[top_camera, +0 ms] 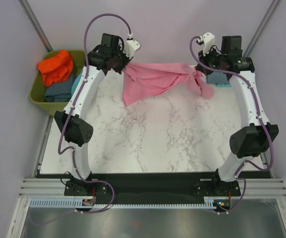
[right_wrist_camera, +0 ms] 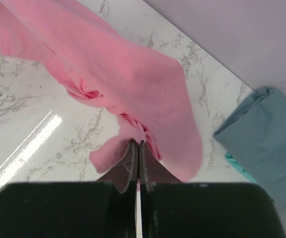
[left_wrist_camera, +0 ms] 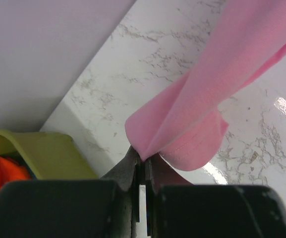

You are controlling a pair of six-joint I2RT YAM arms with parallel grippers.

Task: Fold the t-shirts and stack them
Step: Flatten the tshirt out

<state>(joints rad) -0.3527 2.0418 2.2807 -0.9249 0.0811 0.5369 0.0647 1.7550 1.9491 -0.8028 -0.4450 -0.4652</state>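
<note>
The pink t-shirt [top_camera: 155, 79] hangs stretched between both grippers above the far part of the marble table [top_camera: 152, 139]. My left gripper [top_camera: 124, 65] is shut on its left end; the left wrist view shows the cloth [left_wrist_camera: 207, 99] pinched at the fingertips [left_wrist_camera: 143, 159]. My right gripper [top_camera: 200, 71] is shut on its right end, seen bunched in the right wrist view [right_wrist_camera: 123, 84] at the tips [right_wrist_camera: 137, 144]. A folded grey-blue t-shirt [right_wrist_camera: 264, 139] lies over a turquoise one [right_wrist_camera: 239, 168] at the far right. An orange t-shirt [top_camera: 56, 67] and slate-blue ones [top_camera: 59, 90] sit in the tub.
The olive-green tub [top_camera: 38, 96] stands on the table's far left corner, its rim also in the left wrist view [left_wrist_camera: 48, 153]. Purple walls close the back and sides. The arm bases stand at the near edge.
</note>
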